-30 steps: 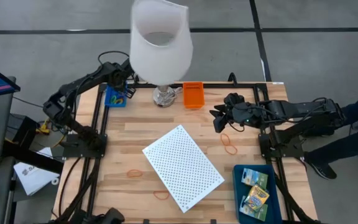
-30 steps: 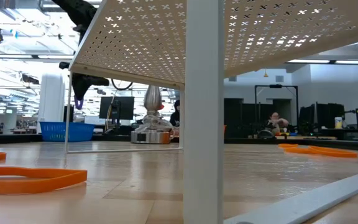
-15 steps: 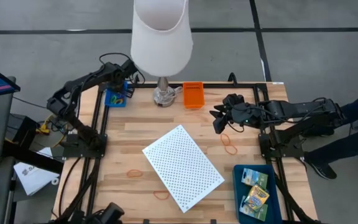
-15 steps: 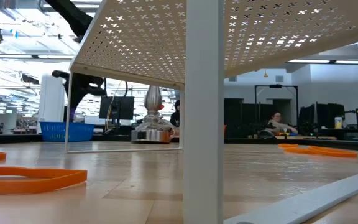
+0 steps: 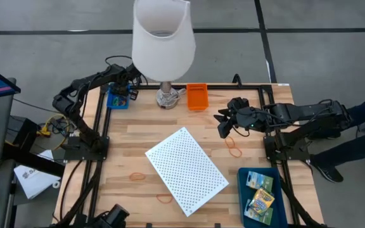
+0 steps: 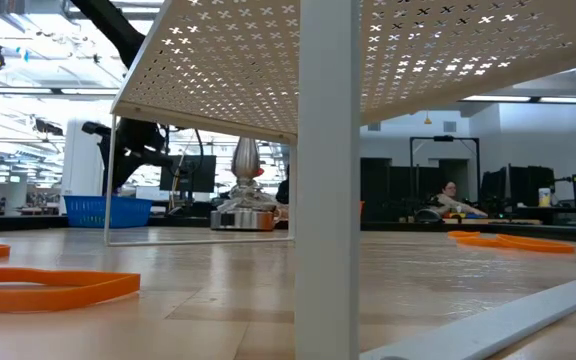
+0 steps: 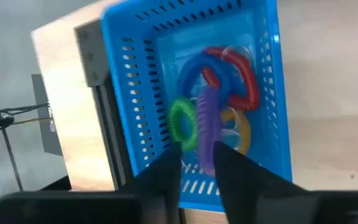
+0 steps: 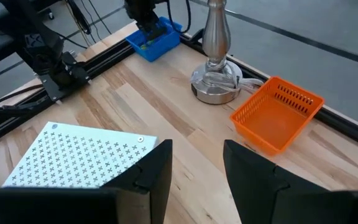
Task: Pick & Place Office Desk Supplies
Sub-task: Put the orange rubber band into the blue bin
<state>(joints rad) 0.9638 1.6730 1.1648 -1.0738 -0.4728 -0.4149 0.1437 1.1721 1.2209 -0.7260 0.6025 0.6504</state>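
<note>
Three printed boxes (image 5: 260,190), perhaps five rubber bands (image 5: 234,151)

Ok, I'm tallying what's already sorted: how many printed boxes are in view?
3. All lie in the blue tray at the table corner on the right arm's side: one box nearer that arm, the other boxes beside it. More may hide under the perforated panel.
</note>
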